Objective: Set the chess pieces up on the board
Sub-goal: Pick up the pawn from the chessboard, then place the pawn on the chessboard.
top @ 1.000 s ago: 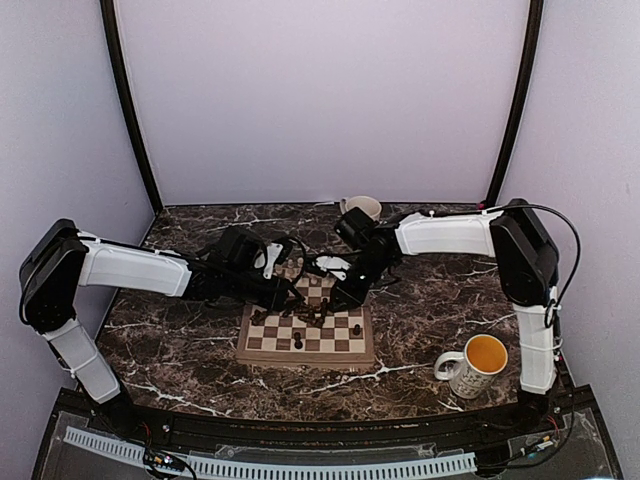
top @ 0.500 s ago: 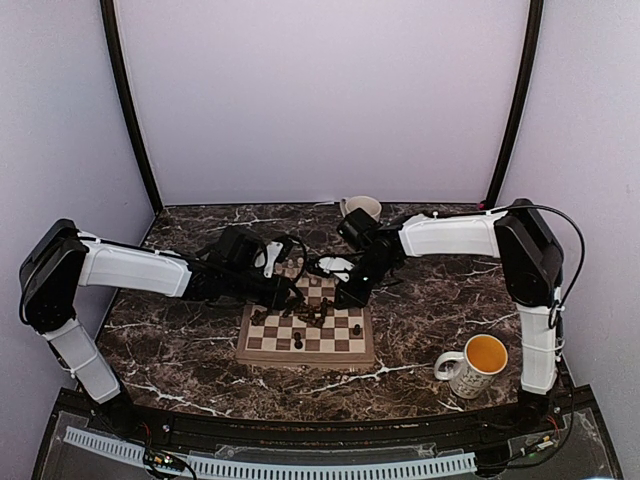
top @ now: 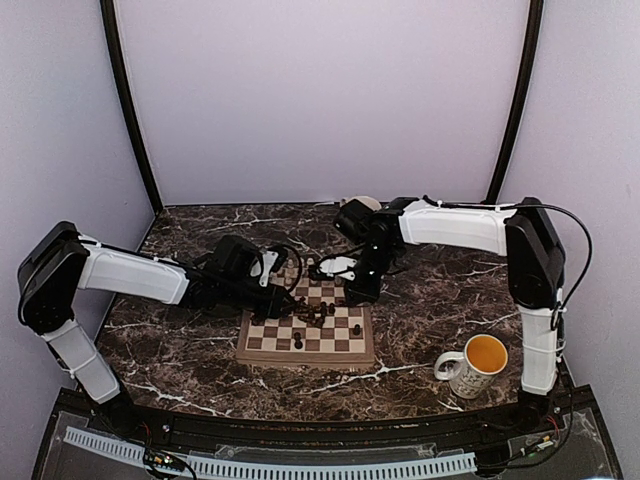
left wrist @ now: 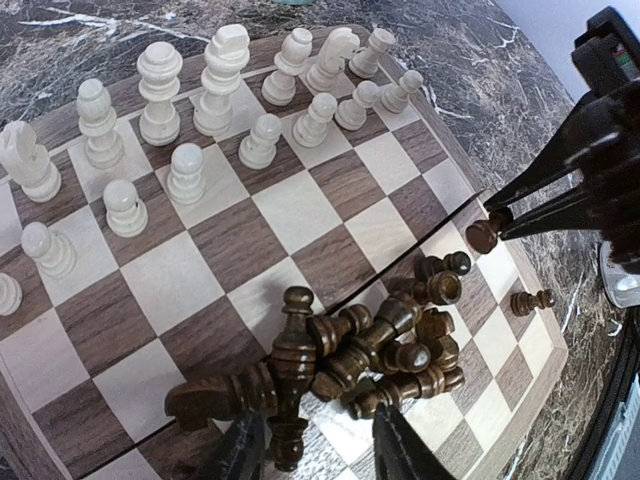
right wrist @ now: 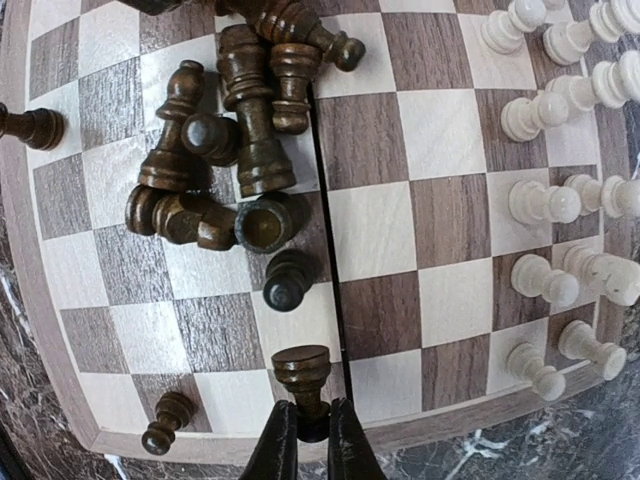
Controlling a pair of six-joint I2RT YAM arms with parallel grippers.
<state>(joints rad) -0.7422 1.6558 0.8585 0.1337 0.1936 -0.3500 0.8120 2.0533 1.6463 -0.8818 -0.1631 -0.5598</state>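
The board [top: 262, 353] lies mid-table. Cream-white pieces [left wrist: 190, 110] stand in two rows along one side, also in the right wrist view [right wrist: 570, 200]. Several dark pieces [left wrist: 390, 345] lie in a heap on the board's middle, also in the right wrist view [right wrist: 225, 150]. My left gripper [left wrist: 318, 455] is open, its fingers either side of the heap's near end. My right gripper [right wrist: 310, 440] is shut on a dark pawn [right wrist: 305, 375], held above the board's edge row; it also shows in the left wrist view [left wrist: 500, 215]. A few dark pawns [right wrist: 288, 280] stand alone.
A white mug [top: 472, 366] with orange liquid stands right of the board near the front. A cream cup [top: 362, 206] sits behind the right arm. Both arms [top: 140, 272] reach over the board from either side. Walls close the back and sides.
My left gripper has hardly moved and is still over the board's middle. My right wrist has shifted slightly to the right, and its fingers have closed on the dark pawn.
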